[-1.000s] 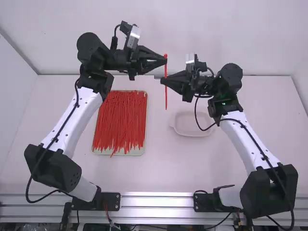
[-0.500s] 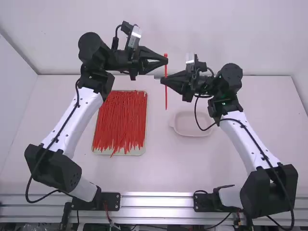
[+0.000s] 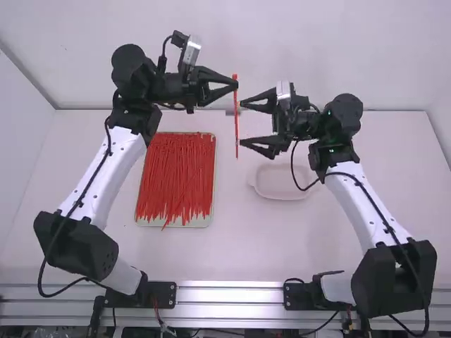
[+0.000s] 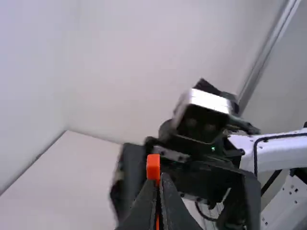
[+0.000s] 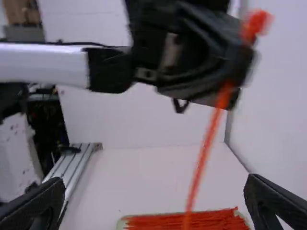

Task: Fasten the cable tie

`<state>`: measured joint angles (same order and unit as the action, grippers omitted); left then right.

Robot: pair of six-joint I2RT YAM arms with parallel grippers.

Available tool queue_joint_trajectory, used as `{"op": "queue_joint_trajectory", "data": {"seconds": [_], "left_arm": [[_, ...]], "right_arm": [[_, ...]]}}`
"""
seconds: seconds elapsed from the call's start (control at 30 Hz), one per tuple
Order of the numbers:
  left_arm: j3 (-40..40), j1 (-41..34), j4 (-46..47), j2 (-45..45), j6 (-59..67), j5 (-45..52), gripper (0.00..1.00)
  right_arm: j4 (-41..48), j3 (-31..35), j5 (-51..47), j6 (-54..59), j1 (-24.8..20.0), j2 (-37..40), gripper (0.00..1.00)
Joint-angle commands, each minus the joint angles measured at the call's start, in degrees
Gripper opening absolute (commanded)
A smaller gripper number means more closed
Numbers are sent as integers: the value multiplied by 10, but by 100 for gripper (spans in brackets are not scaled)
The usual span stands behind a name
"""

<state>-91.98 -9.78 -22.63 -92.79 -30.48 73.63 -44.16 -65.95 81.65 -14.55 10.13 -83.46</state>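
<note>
Centre-left on the desk point(image 3: 232, 246), spare red ties point(image 3: 176, 179) lie on a tray point(image 3: 184, 224). Upper centre, the left pincer point(image 3: 232, 84) clamps one red cable tie point(image 3: 237, 130) by its head, hanging upright. Just right, the right pincer point(image 3: 243, 124) gapes wide, seemingly not touching it.

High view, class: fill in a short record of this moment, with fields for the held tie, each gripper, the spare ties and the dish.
Held cable tie: red, hanging upright in the air, head at the top
Left gripper: shut on the cable tie near its head
Right gripper: open wide beside the strap, fingers apart from it
Spare ties: red pile on a tray
White dish: on the table, below the Right gripper
</note>
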Motion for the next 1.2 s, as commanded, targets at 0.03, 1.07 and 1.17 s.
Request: {"op": "queue_joint_trajectory", "data": {"seconds": [0.03, 1.07, 1.17], "left_arm": [[-13, 24, -6, -1, -33, -16, 2], [-272, 55, 297, -191, -123, -56, 2], [-267, 56, 299, -192, -178, -38, 3]], "right_arm": [[-6, -15, 74, 39, -16, -1, 99], [45, -15, 75, 346, -24, -1, 99], [45, -15, 75, 402, -31, -1, 99]]}}
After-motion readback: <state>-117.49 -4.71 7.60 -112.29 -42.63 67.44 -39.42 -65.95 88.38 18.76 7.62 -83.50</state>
